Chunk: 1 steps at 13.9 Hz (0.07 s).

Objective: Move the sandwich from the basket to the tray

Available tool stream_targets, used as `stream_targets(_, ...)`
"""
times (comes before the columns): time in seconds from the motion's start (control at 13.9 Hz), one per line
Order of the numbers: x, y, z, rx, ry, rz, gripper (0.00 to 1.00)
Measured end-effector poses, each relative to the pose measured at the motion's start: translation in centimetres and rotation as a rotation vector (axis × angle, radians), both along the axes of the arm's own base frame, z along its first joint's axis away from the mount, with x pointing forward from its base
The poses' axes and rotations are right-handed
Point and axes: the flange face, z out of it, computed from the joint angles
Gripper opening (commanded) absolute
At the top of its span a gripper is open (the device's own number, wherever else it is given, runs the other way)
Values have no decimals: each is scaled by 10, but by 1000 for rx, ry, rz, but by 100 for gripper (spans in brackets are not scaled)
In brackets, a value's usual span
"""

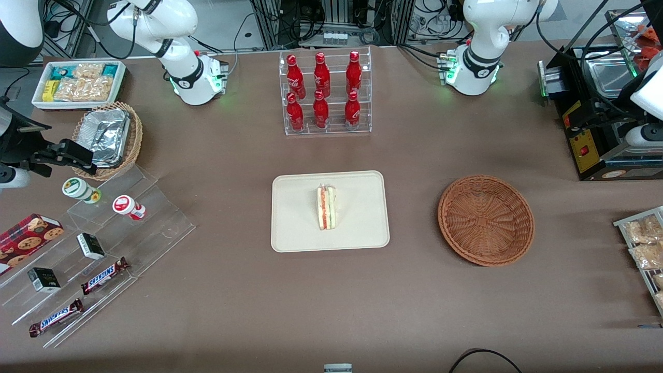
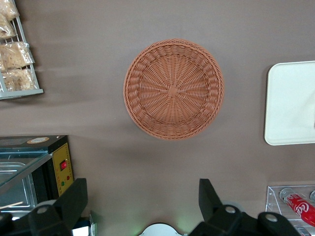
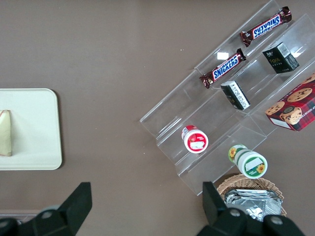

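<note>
Brown cloth-covered table [image 1: 233, 300] fills the front frame. The working left arm [image 1: 474, 67] is white w/ glossy rounded shells. Its base sits at the upper edge of the frame, toward the working arm's end, w/ a green light at the foot. Its upper links run out of the frame.

The wrist cam looks straight down, so the gripper [image 2: 142, 196] hangs high over the table, approx. above the strip between the basket and the arm's base. Its black wedge-shaped fingers [image 2: 74, 199] are spread wide apart. Nothing is held and nothing is touched.

Tray [image 1: 295, 207]: flat, cream, matte, a rectangle w/ rounded corners and a low rim, at the centre of the front frame. Basket [image 1: 486, 220]: round, shallow, reddish-brown wicker w/ radial weave, on the table well apart from the tray toward the working arm's end. It has nothing in it.

Sandwich [image 1: 327, 208]: small triangular wedge of pale bread w/ red and green filling stripes, lying on the tray near its middle and clear of the rim.
</note>
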Motion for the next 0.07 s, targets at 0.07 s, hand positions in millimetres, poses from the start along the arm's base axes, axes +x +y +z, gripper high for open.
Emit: stream_targets(0.07,0,0,-1,0,1,0,100)
